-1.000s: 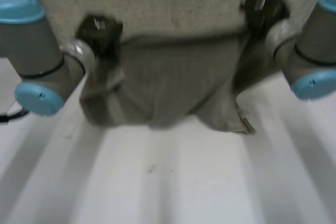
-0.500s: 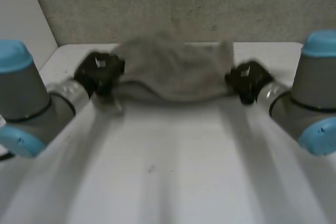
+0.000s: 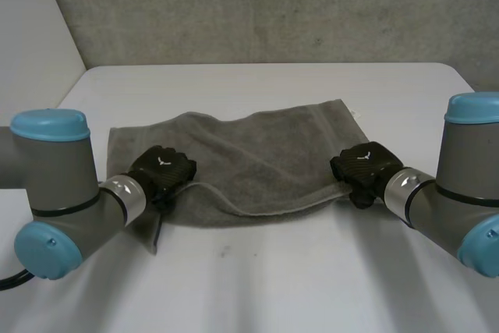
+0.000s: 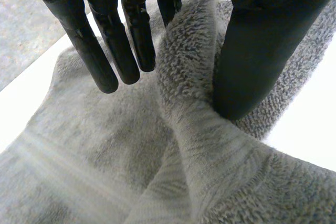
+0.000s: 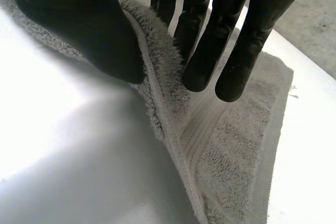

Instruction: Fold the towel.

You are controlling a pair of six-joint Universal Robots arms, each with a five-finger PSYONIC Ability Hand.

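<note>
A grey towel (image 3: 257,157) lies across the middle of the white table (image 3: 257,286), its near edge doubled over. My left hand (image 3: 161,171) rests at the towel's near left corner. In the left wrist view its fingers (image 4: 113,45) are straight and stand off a raised ridge of towel (image 4: 184,77), with the thumb (image 4: 257,51) against the ridge's other side. My right hand (image 3: 362,168) is at the near right corner. There the thumb (image 5: 89,30) and the fingers (image 5: 205,40) pinch the towel's hemmed edge (image 5: 157,93) between them.
A grey wall (image 3: 257,5) stands behind the table's far edge. My two arms (image 3: 54,185) (image 3: 460,185) come in low over the table's near corners. Bare table lies in front of the towel and beyond it.
The towel was held up high before the camera a second ago; both hands have brought it down and laid it flat on the table. The left hand's fingers have straightened off the cloth.
</note>
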